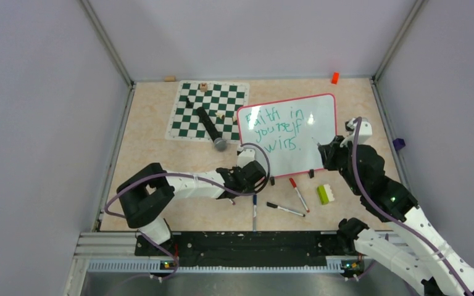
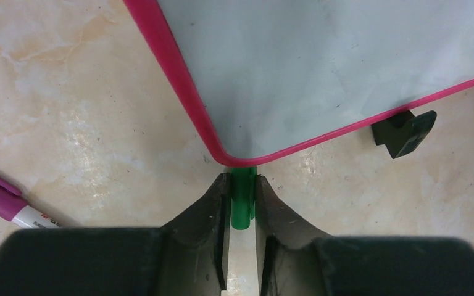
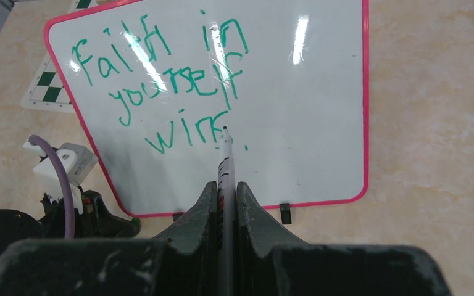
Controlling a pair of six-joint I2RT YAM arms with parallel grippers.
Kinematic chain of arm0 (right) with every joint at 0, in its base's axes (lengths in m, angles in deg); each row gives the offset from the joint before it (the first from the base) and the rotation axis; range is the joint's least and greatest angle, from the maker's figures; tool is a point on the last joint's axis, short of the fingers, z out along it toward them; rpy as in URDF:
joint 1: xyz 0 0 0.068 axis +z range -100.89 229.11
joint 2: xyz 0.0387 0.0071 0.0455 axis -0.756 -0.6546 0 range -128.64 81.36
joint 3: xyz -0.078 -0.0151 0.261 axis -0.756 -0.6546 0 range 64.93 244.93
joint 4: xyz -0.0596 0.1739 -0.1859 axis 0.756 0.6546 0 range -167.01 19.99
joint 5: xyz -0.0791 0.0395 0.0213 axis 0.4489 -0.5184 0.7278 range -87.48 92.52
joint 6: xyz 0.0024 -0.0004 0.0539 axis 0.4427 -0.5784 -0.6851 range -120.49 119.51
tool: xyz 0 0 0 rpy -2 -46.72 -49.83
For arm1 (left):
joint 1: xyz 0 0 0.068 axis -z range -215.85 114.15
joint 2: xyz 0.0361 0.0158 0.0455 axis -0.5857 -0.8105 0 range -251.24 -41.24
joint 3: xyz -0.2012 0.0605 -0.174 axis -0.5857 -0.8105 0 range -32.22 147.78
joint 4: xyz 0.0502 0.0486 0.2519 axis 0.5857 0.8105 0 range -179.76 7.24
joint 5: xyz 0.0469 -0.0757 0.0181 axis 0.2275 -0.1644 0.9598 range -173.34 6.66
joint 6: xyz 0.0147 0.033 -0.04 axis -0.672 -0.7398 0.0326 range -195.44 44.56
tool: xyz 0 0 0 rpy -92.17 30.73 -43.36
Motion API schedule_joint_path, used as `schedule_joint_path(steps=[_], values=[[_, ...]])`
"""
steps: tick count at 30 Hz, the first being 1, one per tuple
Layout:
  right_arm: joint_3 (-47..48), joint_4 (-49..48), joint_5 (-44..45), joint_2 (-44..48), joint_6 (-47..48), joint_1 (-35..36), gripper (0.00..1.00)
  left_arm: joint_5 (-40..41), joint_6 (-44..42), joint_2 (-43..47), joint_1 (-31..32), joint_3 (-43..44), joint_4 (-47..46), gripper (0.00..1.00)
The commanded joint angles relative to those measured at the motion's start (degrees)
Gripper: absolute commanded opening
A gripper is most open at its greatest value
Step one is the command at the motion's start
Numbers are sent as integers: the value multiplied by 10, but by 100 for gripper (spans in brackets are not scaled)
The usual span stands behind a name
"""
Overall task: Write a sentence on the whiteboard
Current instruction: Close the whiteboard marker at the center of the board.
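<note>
We read teal-green handwriting on the whiteboard (image 1: 315, 145) in 3 lines: the sentence (image 1: 276, 131) says "Faith in yourself wins."; the purple marker (image 2: 0, 203) carries small red print that we cannot make out.

The board stands propped up on a beige marbled table (image 1: 148, 154), right of centre, with its far left corner at the edge of the green-and-white chess mat (image 1: 191, 117); plain grey walls (image 1: 37, 123) close in the left, far and right sides.

The right gripper (image 3: 225, 188) is pressed onto a white marker (image 3: 224, 157), whose dark tip stands to the right of the full stop after "wins"; the left gripper (image 2: 243, 182) sits at the board's near left corner, its fingers against both sides of a short green cylinder (image 2: 243, 209) that reaches the pink frame.

A black foot (image 2: 404, 131) stands beside the near edge; a red-capped marker (image 1: 298, 194), a black marker (image 1: 285, 209) and a blue marker (image 1: 254, 209) lie between the board and the arm bases, with a green-and-white block (image 1: 326, 193) just beside them; bare table shows to the left of the mat.
</note>
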Motion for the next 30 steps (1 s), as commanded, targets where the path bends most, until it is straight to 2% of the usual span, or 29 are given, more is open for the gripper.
schedule_joint_path(steps=[1,2,3,6,12,15,18,21,25,27,30], values=[[28,-19,-8,4,9,-6,0,1,45,26,3,-39,-22,13],[27,-18,-11,5,9,-6,0,0,53,39,3,-56,-32,4],[27,-17,-14,6,11,-6,0,-1,59,56,3,-71,-40,0],[26,-18,-31,3,17,-6,0,4,64,109,3,-95,-35,0],[16,-44,-117,7,26,-6,0,46,74,199,2,-64,82,0],[-4,-81,-190,11,-6,-6,0,60,86,256,-2,-48,112,0],[-34,-124,-233,11,-48,-6,0,73,112,321,-11,-47,105,0],[-80,-188,-280,16,-92,-2,0,79,169,393,-40,-65,64,0],[-162,-324,-296,35,-135,28,0,48,262,475,-102,-127,-47,0],[-189,-378,-279,37,-134,60,0,43,306,497,-126,-166,-120,0],[-209,-427,-228,27,-103,120,0,44,381,498,-146,-191,-170,0]])
